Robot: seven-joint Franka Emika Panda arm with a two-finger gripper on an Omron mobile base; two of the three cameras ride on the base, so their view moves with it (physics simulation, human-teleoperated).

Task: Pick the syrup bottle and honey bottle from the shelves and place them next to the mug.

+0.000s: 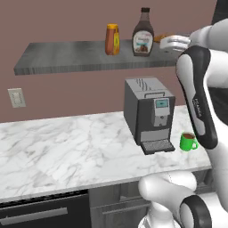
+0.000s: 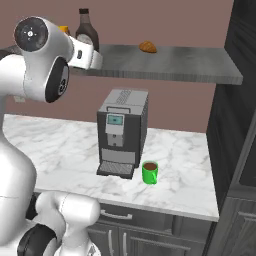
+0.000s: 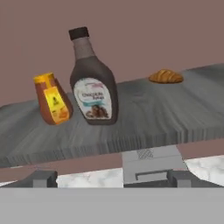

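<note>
While the left base view looks across the white marble tabletop (image 1: 67, 151), it shows the grey wall shelf (image 1: 67, 60) carrying the amber honey bottle (image 1: 112, 39) just left of the dark syrup bottle (image 1: 143, 33), both upright and slightly apart. Below stands a grey coffee machine (image 1: 149, 113), with the green mug (image 1: 188, 141) just to its right. The white arm hides the shelf's right end.

From the right base view, the arm covers most of the honey bottle (image 2: 64, 29), and the syrup bottle (image 2: 86, 32) rises behind it. A croissant (image 2: 148, 47) lies further right on the shelf, well apart from the bottles.

Through the hand view, the claw (image 3: 111, 178) is spread wide, holding nothing, short of the shelf's near edge, facing both bottles.
</note>
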